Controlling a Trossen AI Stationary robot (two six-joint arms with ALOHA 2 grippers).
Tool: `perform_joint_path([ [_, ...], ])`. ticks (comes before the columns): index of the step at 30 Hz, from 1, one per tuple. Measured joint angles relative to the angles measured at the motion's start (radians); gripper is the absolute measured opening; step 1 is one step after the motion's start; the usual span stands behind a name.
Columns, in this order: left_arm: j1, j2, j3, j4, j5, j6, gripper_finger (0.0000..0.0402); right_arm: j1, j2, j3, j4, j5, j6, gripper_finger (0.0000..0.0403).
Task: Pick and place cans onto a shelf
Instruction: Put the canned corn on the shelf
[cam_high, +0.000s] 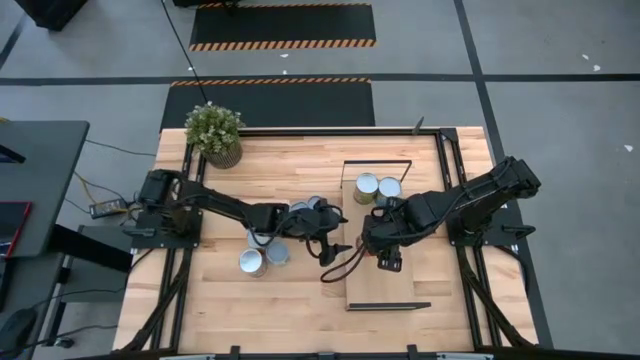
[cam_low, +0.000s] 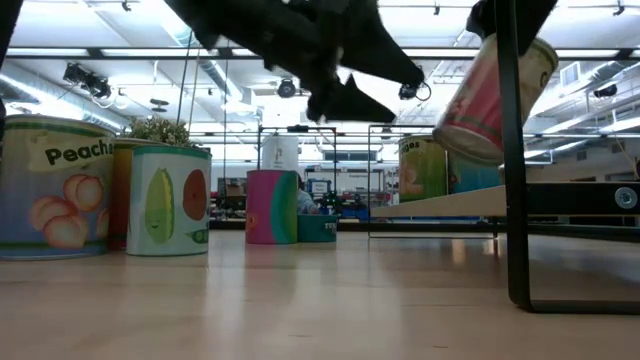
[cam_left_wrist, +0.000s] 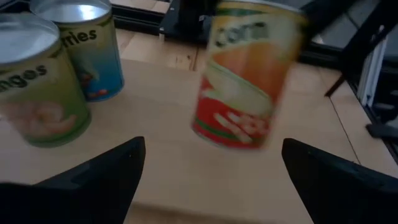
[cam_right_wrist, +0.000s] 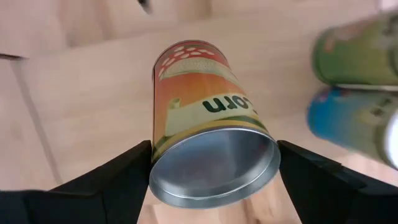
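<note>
Left hand open, mid-table; right hand clamped, raised.

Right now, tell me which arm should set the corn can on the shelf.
Right. The right tool holds the corn can tilted above the shelf; the left tool is open and empty.

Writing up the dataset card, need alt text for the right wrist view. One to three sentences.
The right gripper holds a corn can between its two dark fingers, the can's open silver end toward the camera, above the light-wood shelf. Off to one side, blurred, are a green can and a blue can.
</note>
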Motion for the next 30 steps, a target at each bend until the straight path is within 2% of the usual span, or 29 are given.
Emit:
perform_joint_path([
  [5, -0.047, -0.061, -0.001, -0.059, -0.014, 0.031, 0.0385, 0.0, 0.002, -0.004, -0.019, 0.054, 0.011, 0.0332],
  [9, -0.117, -0.093, -0.003, -0.105, -0.113, 0.081, 0.0385, -0.008, 0.031, -0.005, -0.024, 0.063, 0.007, 0.0332],
  [14, -0.191, -0.101, -0.003, -0.177, -0.22, 0.108, 0.0385, -0.036, 0.09, -0.005, -0.029, 0.024, -0.033, 0.0332],
  [20, -0.229, -0.109, -0.003, -0.295, -0.26, 0.081, 0.0385, -0.083, 0.113, -0.004, -0.027, 0.013, -0.07, 0.0332],
  [24, -0.25, -0.125, -0.004, -0.36, -0.274, 0.073, 0.0385, -0.1, 0.113, -0.004, 0.003, 0.044, -0.09, 0.0334],
  [30, -0.269, -0.151, -0.003, -0.485, -0.36, 0.025, 0.0385, -0.134, 0.115, -0.005, 0.056, 0.048, -0.133, 0.0361],
])
